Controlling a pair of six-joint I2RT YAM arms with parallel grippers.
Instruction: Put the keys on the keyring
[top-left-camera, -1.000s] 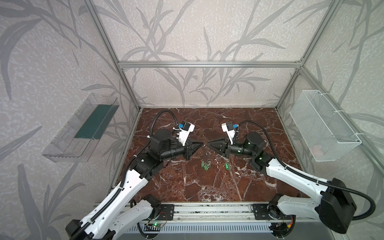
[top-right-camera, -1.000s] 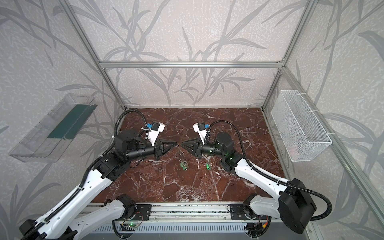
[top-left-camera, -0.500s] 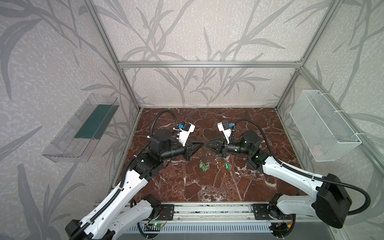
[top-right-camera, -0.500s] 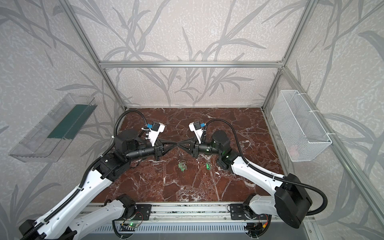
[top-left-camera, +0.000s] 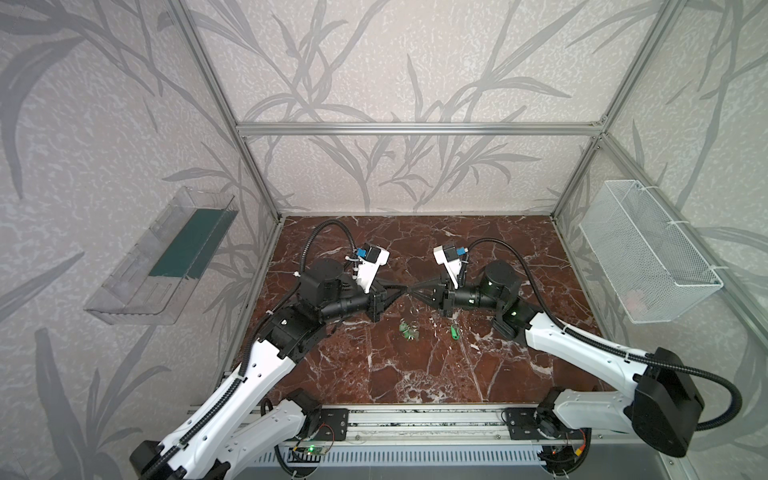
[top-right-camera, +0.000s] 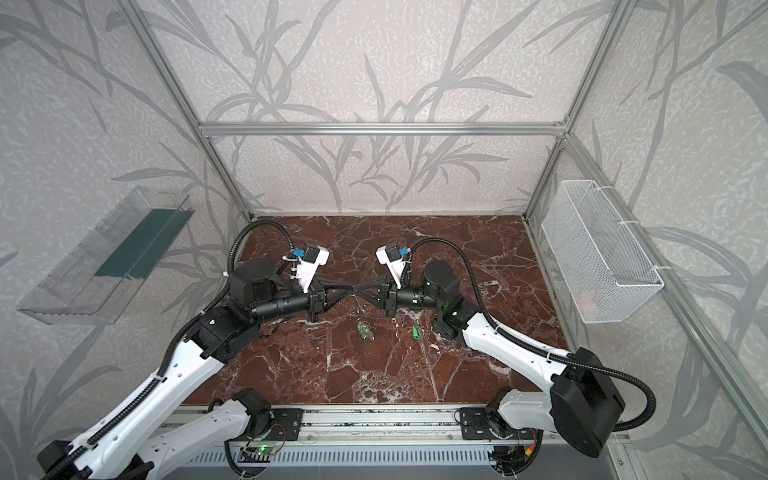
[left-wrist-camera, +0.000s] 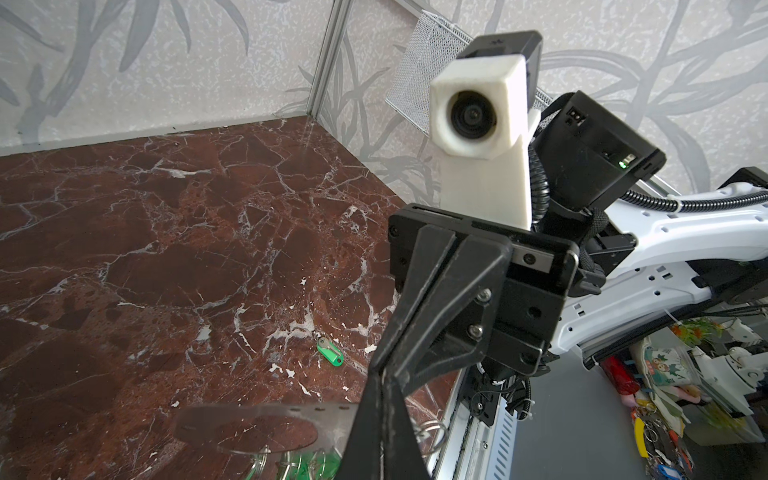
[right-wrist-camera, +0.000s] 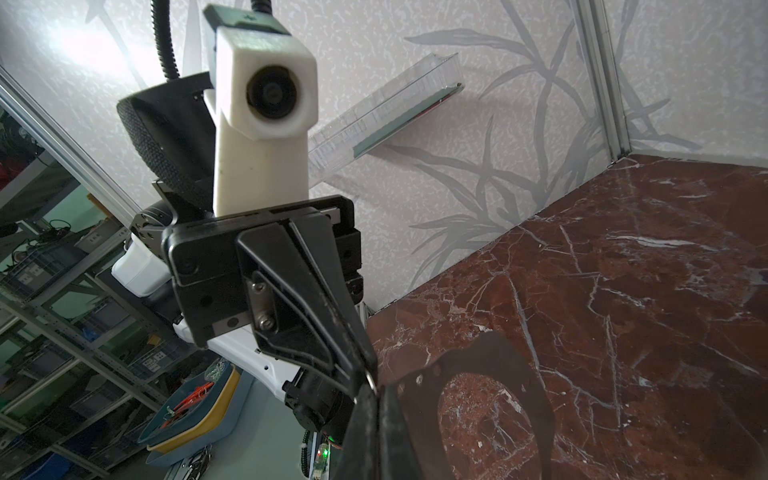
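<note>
At frame centre the left gripper (top-left-camera: 401, 290) and right gripper (top-left-camera: 417, 289) meet tip to tip, both clenched on one end of the flat grey oval keyring (left-wrist-camera: 195, 426), probably for a handover. Silver keys (top-left-camera: 407, 330) with green plastic tags hang below centre above the red-brown marble tabletop (top-left-camera: 374, 374). From above the keyring is barely discernible, and its gripped end is hidden behind the claws.

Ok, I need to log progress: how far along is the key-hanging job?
Partly done: some green-tagged keys hang on rings under the keyring. In hand: the left end effector holds the keyring in the air, and the right end effector is shut tip to tip with it; what it pinches is unclear. Left: one key lies loose on the marble table.
</note>
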